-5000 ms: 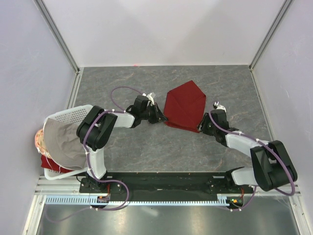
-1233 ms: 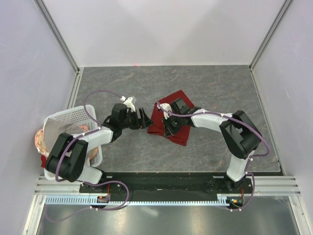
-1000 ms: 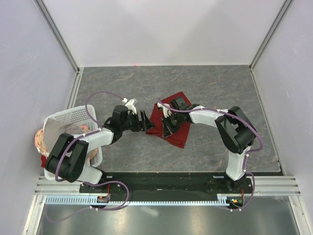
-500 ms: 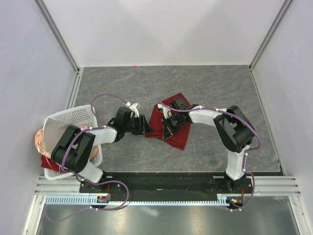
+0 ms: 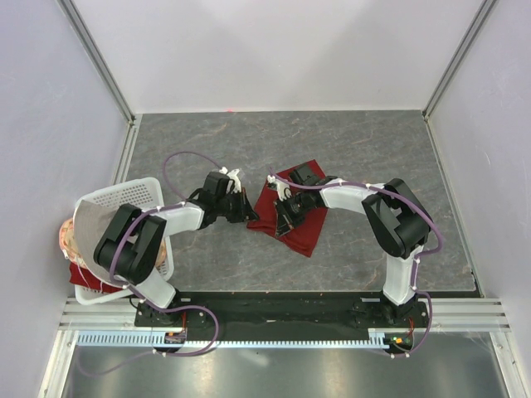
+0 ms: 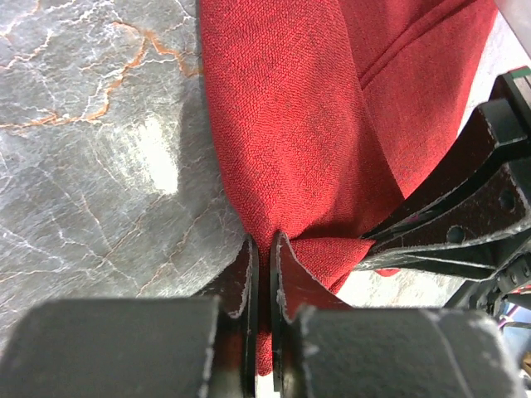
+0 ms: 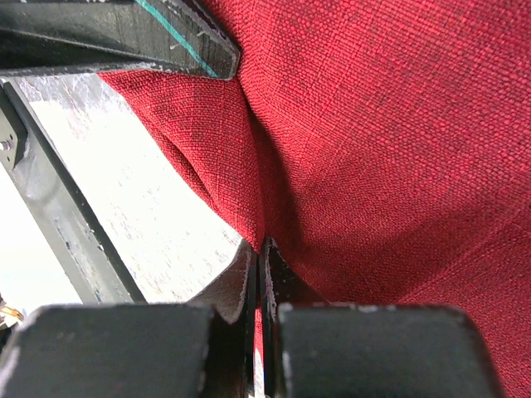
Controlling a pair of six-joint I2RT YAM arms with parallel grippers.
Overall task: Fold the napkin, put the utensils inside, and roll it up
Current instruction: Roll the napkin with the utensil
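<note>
The dark red napkin (image 5: pixel 309 222) lies folded on the grey table, mid-table. My left gripper (image 5: pixel 250 214) is shut on the napkin's left corner; the left wrist view shows the cloth (image 6: pixel 315 124) pinched between the fingertips (image 6: pixel 286 274). My right gripper (image 5: pixel 282 224) is shut on a fold of the napkin near its left edge; the right wrist view shows the cloth (image 7: pixel 373 124) clamped between the fingertips (image 7: pixel 245 278). The two grippers sit close together, almost touching. No gold utensils show in any view.
A white perforated basket (image 5: pixel 124 192) stands at the table's left edge with a grey-beige cloth (image 5: pixel 98 236) draped over it. Metal frame posts rise at the back corners. Grey stone-patterned table surface (image 5: pixel 357 141) lies behind the napkin.
Five seconds ago the napkin lay further right and back, with the grippers at opposite sides. My right gripper moved across to the left; since then the left gripper has closed in on the left corner.
</note>
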